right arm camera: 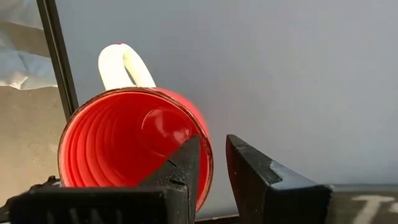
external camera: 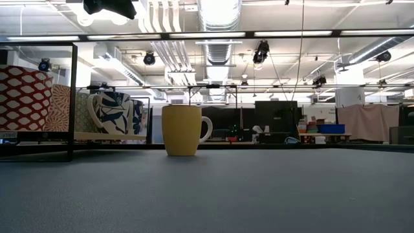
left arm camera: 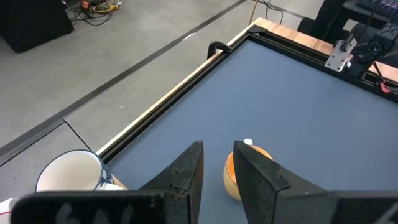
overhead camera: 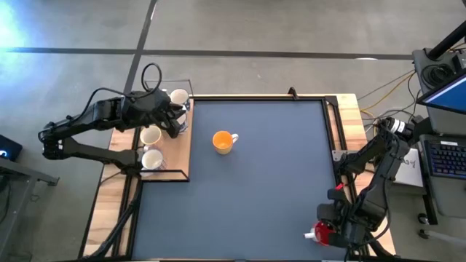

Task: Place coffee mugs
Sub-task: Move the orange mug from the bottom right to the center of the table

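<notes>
An orange mug [overhead camera: 224,141] stands upright on the dark mat, left of centre; it also shows in the low view [external camera: 181,129]. At least four mugs [overhead camera: 151,135] stand on a wooden rack [overhead camera: 183,156] at the table's left edge. A blue-patterned mug [external camera: 113,113] shows there in the low view. My left gripper [overhead camera: 178,120] hovers over the rack, its fingers [left arm camera: 217,171] a narrow gap apart and empty. My right gripper [overhead camera: 328,231] is part open at a red mug [overhead camera: 319,233] at the mat's near right corner. My right gripper's fingers stand either side of the red mug's rim wall [right arm camera: 208,163], on the side opposite its white handle [right arm camera: 124,65]. One finger [right arm camera: 183,168] is inside the mug and the other is outside. The mug is tilted, its mouth toward the wrist camera. Whether it is clear of the mat I cannot tell.
A dark metal frame [overhead camera: 331,124] borders the mat, with wooden strips outside it. The rack has a thin black frame [external camera: 71,97] around it. Red-patterned things [external camera: 26,97] stand at its left in the low view. Bare mat lies between the orange mug and the right arm.
</notes>
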Tool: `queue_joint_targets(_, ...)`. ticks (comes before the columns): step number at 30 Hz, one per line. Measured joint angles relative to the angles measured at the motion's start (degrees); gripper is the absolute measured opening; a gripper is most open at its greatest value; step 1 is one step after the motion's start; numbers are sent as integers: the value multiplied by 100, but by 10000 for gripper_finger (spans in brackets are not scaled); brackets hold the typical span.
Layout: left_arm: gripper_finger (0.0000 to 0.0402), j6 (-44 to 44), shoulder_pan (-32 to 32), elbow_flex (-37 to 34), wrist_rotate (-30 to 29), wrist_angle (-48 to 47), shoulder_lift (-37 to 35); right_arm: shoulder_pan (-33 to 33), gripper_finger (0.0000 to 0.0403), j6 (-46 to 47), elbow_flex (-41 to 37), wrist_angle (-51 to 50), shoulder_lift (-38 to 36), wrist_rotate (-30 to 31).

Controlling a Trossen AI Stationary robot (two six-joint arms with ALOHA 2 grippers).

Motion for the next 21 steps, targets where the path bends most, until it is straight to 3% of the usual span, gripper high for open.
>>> queue_joint_targets(12,71,0,0,0,0,-4,0,-2,65,46,-409,309,-2,-41)
queue_joint_targets(21,71,0,-1,0,2,-85,0,-224,16,123,-474,429,-6,-61)
